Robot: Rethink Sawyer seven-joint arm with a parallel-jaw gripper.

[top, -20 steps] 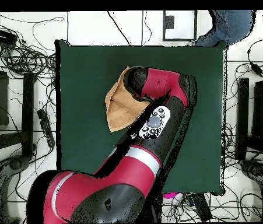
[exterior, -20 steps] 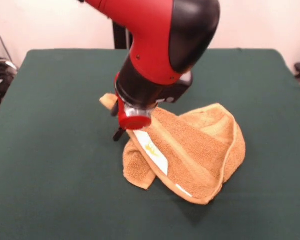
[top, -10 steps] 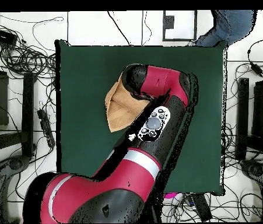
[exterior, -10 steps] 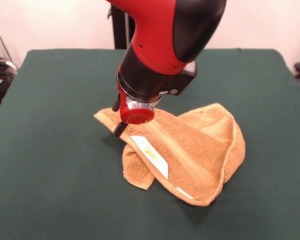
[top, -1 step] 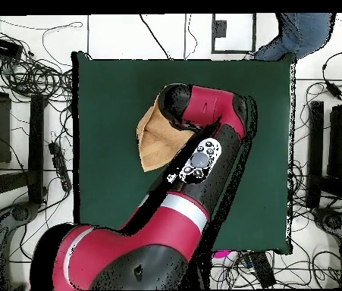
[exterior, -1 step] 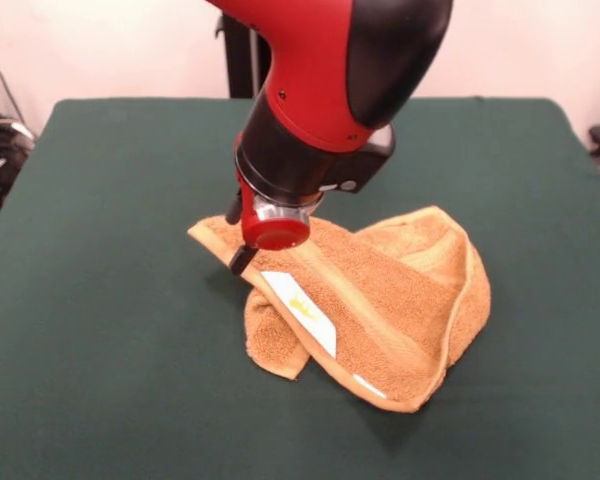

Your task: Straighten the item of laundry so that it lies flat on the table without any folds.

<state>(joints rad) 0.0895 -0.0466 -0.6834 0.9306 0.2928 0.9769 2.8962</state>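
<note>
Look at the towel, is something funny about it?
Yes. The orange towel is not flat on the green table. It is bunched and folded over itself, with one corner tucked under at the near side and a white label showing. The pincer sits at its pulled-out corner.

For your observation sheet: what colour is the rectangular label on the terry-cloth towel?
White with a small yellow mark, clearest in the front view.
</note>
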